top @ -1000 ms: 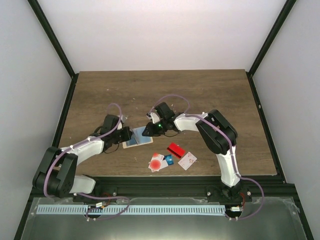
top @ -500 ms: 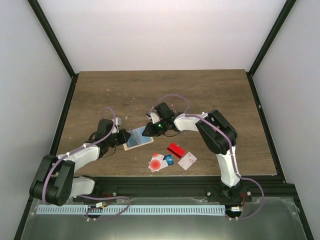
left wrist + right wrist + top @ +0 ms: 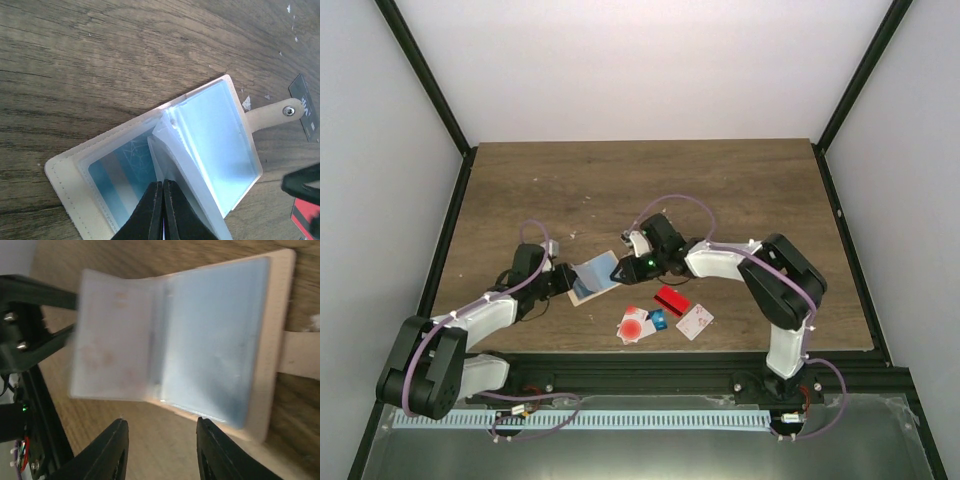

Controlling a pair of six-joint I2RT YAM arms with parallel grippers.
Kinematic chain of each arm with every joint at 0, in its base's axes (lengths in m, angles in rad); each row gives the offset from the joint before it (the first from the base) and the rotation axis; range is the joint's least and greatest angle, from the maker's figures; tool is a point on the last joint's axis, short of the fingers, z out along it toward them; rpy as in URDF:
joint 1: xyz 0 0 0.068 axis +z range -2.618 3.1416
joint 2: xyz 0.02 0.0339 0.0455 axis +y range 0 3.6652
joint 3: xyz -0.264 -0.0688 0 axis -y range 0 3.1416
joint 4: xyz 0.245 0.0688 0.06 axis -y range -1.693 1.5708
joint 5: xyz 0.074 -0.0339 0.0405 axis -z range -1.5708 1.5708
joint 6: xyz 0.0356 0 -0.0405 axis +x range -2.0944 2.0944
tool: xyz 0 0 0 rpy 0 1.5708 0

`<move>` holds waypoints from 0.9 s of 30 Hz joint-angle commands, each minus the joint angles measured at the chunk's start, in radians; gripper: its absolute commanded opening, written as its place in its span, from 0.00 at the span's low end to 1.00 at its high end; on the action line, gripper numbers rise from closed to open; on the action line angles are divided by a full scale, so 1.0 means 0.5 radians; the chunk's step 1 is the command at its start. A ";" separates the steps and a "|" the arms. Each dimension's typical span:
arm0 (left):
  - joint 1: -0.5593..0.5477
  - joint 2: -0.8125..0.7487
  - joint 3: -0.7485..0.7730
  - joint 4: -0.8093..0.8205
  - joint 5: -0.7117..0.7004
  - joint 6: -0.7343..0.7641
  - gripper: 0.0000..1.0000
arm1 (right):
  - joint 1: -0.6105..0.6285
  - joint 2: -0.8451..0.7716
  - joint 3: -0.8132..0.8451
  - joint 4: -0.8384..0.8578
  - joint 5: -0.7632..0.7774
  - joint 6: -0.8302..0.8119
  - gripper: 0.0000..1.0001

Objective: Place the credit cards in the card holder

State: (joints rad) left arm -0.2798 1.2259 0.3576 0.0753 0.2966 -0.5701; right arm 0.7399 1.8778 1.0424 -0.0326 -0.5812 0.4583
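Surface: wooden table (image 3: pixel 720 190), white walls on three sides.
Holder (image 3: pixel 590 285): laid open left of centre, between the two grippers.
Left gripper (image 3: pixel 162 197): clamped on a clear sleeve (image 3: pixel 210 145), which is held raised off the open cover.
Right gripper (image 3: pixel 160 425): jaws parted with nothing between them, hung just right of the holder and apart from it.
Changed: within the last second the right jaws have been widened and that gripper raised a little. The sleeve has been tilted up further by the left arm.
Blue card (image 3: pixel 117 172): seen inside a pocket against the cover, below the raised sleeve.
Meaning: one card is judged stowed and let go, and the right arm is freed for fetching.
Cards left: red (image 3: pixel 672 299), dotted (image 3: pixel 634 325), small blue (image 3: pixel 658 320) and white (image 3: pixel 695 321), grouped near and to the right of the holder, untouched.
Next: another pocket is judged to be kept open for the next card.
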 commanded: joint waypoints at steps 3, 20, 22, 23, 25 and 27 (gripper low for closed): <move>0.011 -0.024 -0.023 -0.024 -0.013 0.045 0.04 | 0.229 -0.099 -0.016 0.141 0.262 -0.178 0.44; 0.011 -0.086 0.015 -0.251 -0.140 -0.030 0.30 | 0.309 0.153 0.164 0.144 0.305 -0.048 0.44; 0.010 -0.170 0.027 -0.323 -0.141 -0.046 0.34 | 0.309 0.143 0.158 0.156 0.308 -0.047 0.44; 0.010 -0.225 0.038 -0.380 -0.158 -0.061 0.36 | 0.309 0.149 0.162 0.160 0.306 -0.045 0.44; 0.010 -0.338 0.065 -0.496 -0.205 -0.093 0.40 | 0.309 0.170 0.183 0.160 0.284 -0.044 0.44; 0.011 -0.459 0.095 -0.606 -0.247 -0.113 0.42 | 0.309 0.182 0.179 0.182 0.260 -0.036 0.44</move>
State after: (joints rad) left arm -0.2794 1.0904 0.3641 -0.1150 0.2161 -0.6018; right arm 0.8936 1.9572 1.0935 0.0319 -0.4419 0.4324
